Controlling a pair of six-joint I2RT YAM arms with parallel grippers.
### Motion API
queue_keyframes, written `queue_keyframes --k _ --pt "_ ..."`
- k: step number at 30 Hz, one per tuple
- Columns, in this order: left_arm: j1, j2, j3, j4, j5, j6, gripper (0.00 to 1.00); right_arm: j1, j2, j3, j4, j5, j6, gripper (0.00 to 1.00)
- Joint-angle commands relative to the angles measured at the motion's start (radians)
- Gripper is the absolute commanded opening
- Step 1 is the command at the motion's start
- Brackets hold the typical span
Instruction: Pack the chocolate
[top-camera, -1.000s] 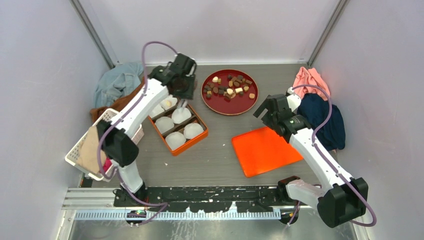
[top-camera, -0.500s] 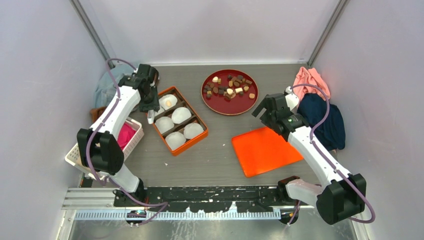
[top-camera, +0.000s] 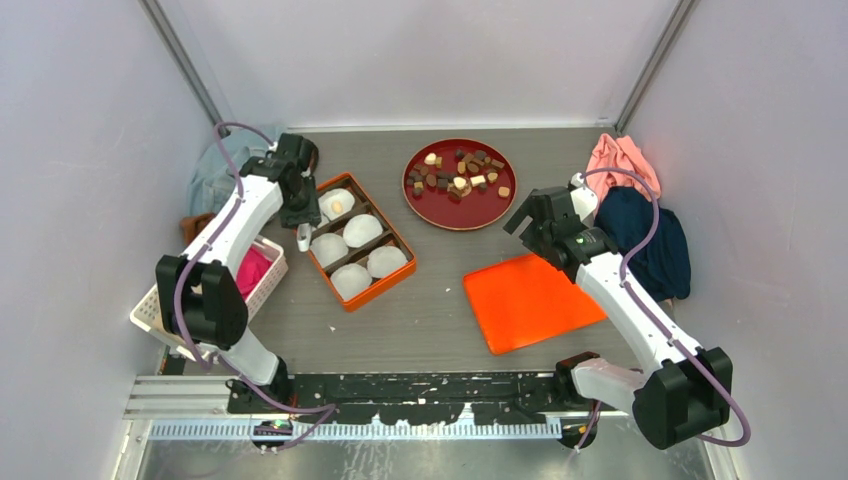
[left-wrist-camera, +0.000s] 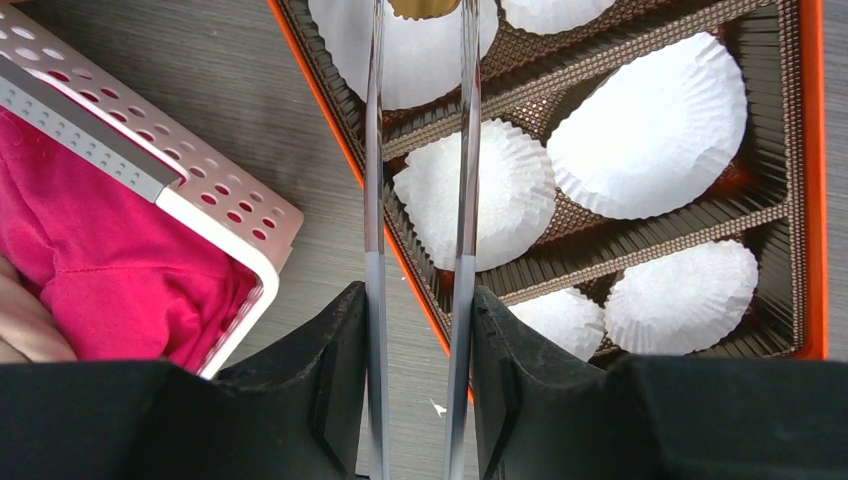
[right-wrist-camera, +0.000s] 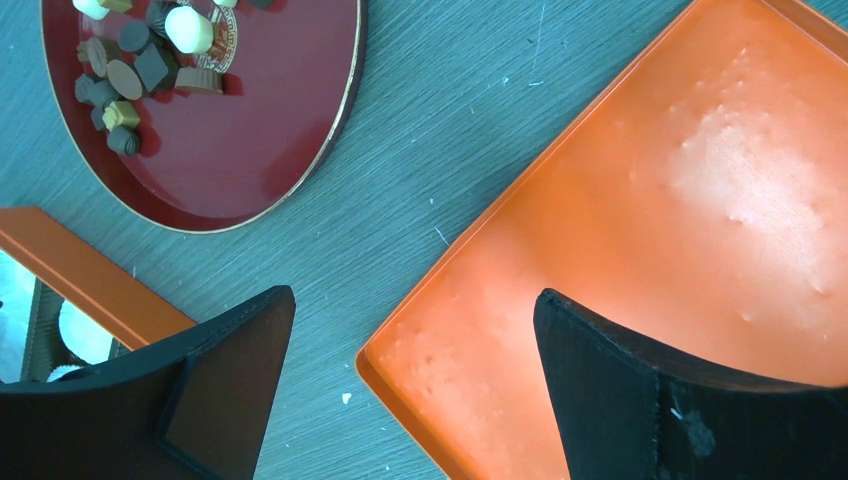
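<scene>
- left gripper (left-wrist-camera: 418, 296): fingers pinched onto clear tongs (left-wrist-camera: 372, 180), one pad on each outer side. The 2 strips run side by side w/ a gap btwn them.
- Tongs point down over the left edge of the orange box (top-camera: 383, 288), on the side next to the pink basket (left-wrist-camera: 232, 205). Their tips run off the top of the wrist view.
- Box has a brown ribbed insert w/ 3 compartments, 2 white paper cups (left-wrist-camera: 650, 130) in each.
- One light-brown piece (top-camera: 340, 207) lies in the cup at the box's far end.
- chocolate (top-camera: 460, 182): dark, light-brown & cream bits, loosely piled on the far half of the red round plate (top-camera: 455, 222). Plate sits far-centre on the table (top-camera: 430, 330), just right of the box & not touching it.
- right gripper (right-wrist-camera: 415, 385): fingers spread wide, gripping nothing, hanging above bare table btwn the plate & the orange lid (right-wrist-camera: 700, 200).
- Lid lies flat, rim up, near-right of the plate & apart from it.
- Basket holds a magenta cloth (left-wrist-camera: 100, 260).
- Pink garment (top-camera: 620, 160) & navy garment (top-camera: 650, 235) are bunched at the table's right edge.
</scene>
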Motion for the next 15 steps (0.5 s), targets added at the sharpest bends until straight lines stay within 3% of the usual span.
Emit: queue_keyframes --k 1,15 --pt "0.017 0.009 -0.018 0.054 -0.019 -0.012 0.29 -0.004 -0.007 0.004 0.035 0.006 -0.001 0.95" --pt "0.029 0.05 -0.04 0.072 -0.013 -0.017 0.41 -0.003 -0.01 0.003 0.032 0.009 0.0 0.95"
